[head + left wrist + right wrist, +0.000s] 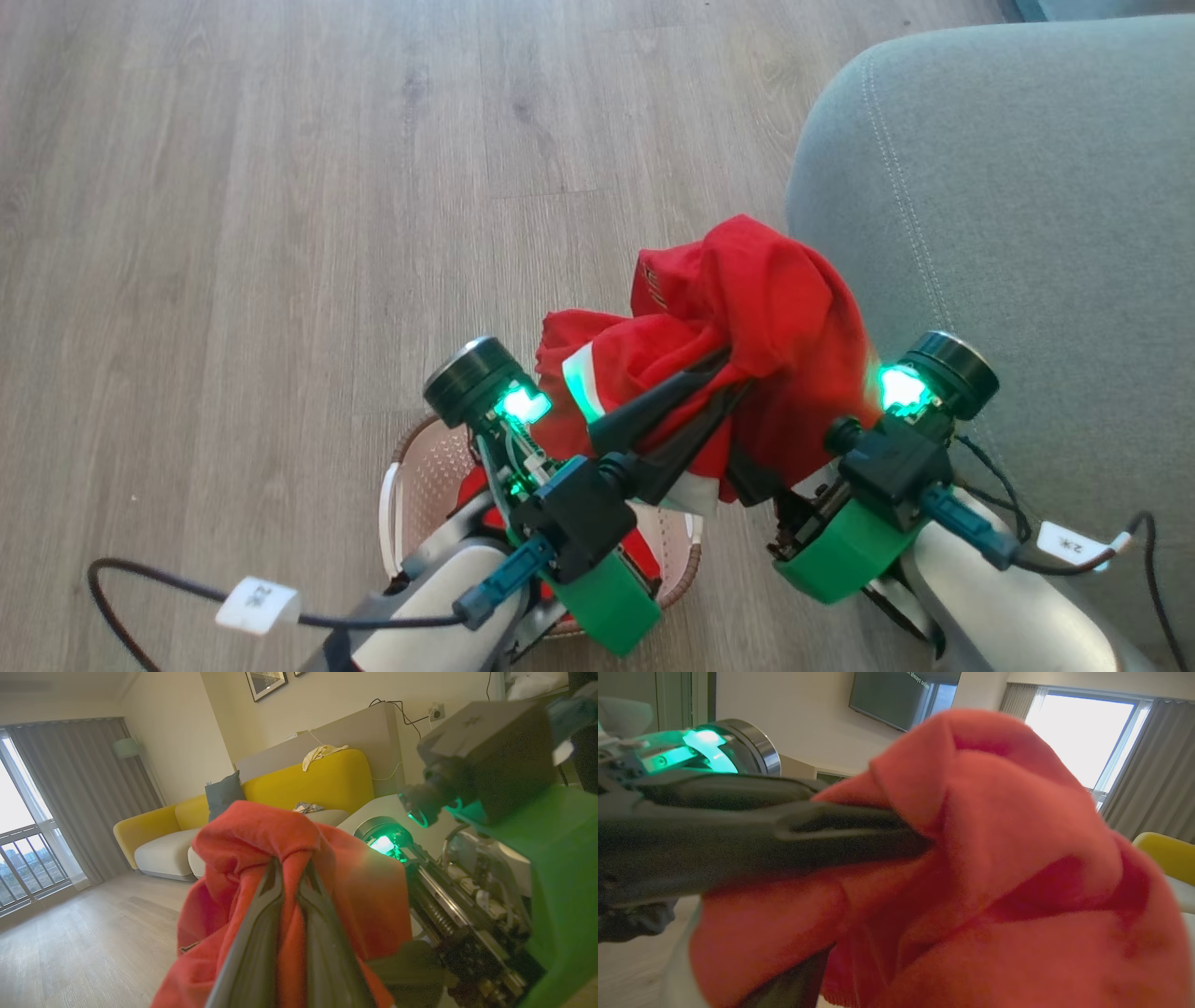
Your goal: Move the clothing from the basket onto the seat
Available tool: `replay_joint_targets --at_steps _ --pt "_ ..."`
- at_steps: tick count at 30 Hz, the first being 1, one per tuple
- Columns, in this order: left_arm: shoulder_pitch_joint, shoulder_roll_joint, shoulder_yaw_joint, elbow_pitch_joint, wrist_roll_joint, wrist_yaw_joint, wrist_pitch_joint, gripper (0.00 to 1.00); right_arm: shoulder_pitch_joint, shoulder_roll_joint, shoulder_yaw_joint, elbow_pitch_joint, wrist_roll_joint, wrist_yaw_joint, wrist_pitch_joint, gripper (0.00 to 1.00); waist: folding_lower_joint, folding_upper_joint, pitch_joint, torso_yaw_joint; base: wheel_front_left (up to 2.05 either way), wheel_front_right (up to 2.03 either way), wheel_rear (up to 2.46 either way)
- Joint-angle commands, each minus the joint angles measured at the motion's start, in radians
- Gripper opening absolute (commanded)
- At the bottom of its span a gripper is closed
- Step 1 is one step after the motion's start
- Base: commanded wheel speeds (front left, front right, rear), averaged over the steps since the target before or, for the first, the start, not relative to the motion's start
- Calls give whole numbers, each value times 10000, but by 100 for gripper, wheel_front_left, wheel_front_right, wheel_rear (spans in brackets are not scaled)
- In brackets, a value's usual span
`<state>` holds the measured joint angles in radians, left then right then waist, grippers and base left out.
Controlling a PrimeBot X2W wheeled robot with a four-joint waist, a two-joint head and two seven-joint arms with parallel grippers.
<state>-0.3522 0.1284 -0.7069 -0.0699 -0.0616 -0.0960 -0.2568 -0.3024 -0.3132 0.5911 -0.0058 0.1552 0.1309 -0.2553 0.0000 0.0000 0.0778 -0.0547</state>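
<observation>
One clothing bundle (766, 308) hangs above the basket (431, 481), more red inside.

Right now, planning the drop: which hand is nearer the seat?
Right. The right hand sits beside the seat, under the clothing; the left hand grips the clothing farther left, by the basket.

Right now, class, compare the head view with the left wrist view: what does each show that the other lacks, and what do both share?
Head view, not left wrist: the cream basket under the arms. Left wrist, not head: yellow sofa, grey curtains, framed picture. Both: red clothing pinched in the shut left gripper.
</observation>
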Motion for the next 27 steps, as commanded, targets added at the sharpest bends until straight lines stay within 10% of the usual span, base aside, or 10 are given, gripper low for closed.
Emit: replay_joint_targets --at_steps 1,2,10,12,13,27 --pt "-287 -72 332 -238 -68 -62 -49 0 -332 138 121 -272 -85 -2 -65 21 0 0 -19 27 0 0 0" --pt "-267 -88 333 -211 -80 -94 -49 0 -309 185 98 -274 -84 -2 -65 0 0 0 -31 44 0 0 0" --pt "-66 -250 583 -86 -128 -220 -49 0 -83 517 -299 -554 -118 -2 -65 0 0 0 -121 157 0 0 0" --pt "-40 -279 664 -121 -60 -232 -49 42 -42 556 -366 -644 -163 -2 -65 0 0 0 -134 177 0 0 0" --pt "15 -303 716 -95 -96 -238 -49 97 -27 571 -398 -688 -193 -2 -65 0 0 0 -134 184 0 0 0" --pt "441 -539 1666 -285 -8 -222 -49 100 305 882 -2022 -934 -965 -2 -65 0 0 0 -120 241 0 0 0"
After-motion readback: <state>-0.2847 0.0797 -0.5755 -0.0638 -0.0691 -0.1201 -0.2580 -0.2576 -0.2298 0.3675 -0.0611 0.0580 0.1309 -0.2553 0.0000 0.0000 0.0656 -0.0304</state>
